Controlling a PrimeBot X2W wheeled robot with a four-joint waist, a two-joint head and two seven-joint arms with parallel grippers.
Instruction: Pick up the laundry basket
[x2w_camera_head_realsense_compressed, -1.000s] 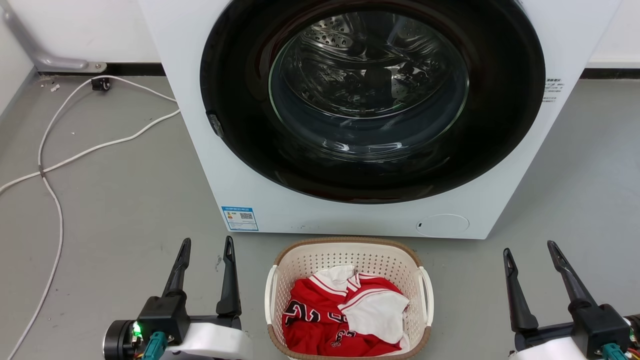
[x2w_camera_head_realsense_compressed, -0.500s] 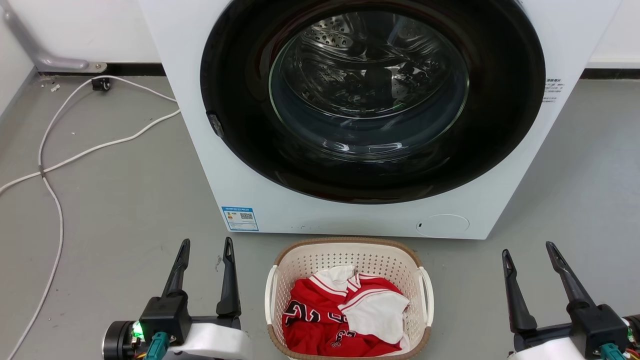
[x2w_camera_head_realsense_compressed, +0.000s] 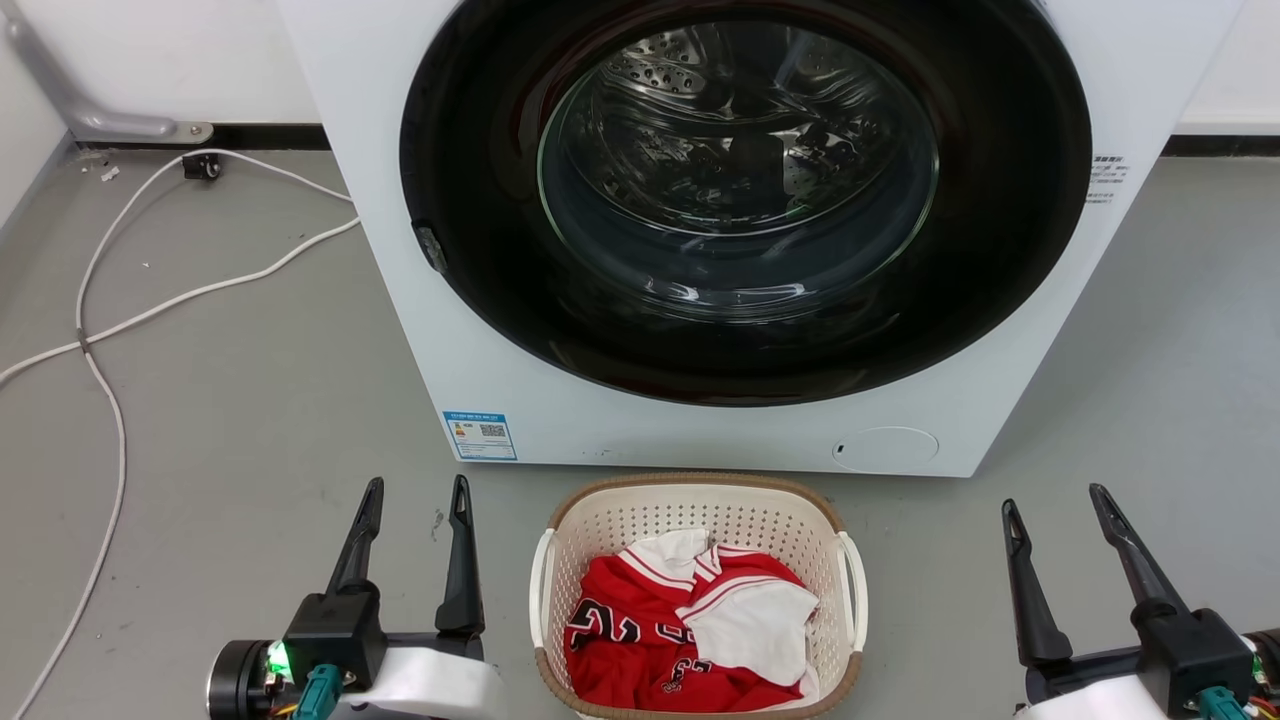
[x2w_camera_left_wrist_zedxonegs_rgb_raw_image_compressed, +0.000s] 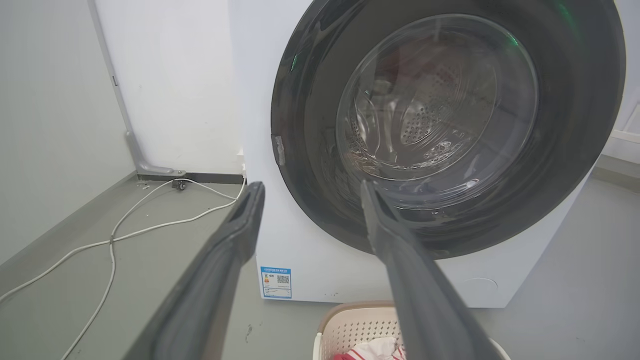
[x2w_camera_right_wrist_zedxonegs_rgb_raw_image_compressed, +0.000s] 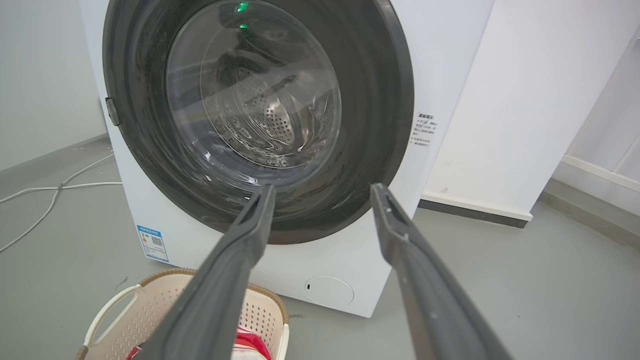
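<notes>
**My two grippers wait beside the basket**

At the far left of the head view, a white cable (x2w_camera_head_realsense_compressed: 100, 330) snakes over the gray floor. At the lower left is my left gripper (x2w_camera_head_realsense_compressed: 415, 484). Its two dark fingers are spread apart with nothing between them.

Near it, at the bottom middle, the laundry basket (x2w_camera_head_realsense_compressed: 700, 481) sits on the floor. It is right in front of the white washing machine (x2w_camera_head_realsense_compressed: 400, 300) that fills the top of the frame. A red and white jersey (x2w_camera_head_realsense_compressed: 650, 630) lies crumpled inside the basket. Its left handle (x2w_camera_head_realsense_compressed: 540, 590) and right handle (x2w_camera_head_realsense_compressed: 858, 590) are thin white loops.

At the lower right is my right gripper (x2w_camera_head_realsense_compressed: 1054, 498), also spread wide and holding nothing. It is farther from the basket than my left one.

I have not touched the basket yet. Here is what I think could go wrong:
- If I grab just one handle, the basket may tip and the jersey may slide out.
- If one arm lifts faster than the other, it may tilt too.
- The handles look thin and smooth, so my fingers could slip off.
- The basket is close to the washing machine, so a push forward could bump it into the front.
</notes>
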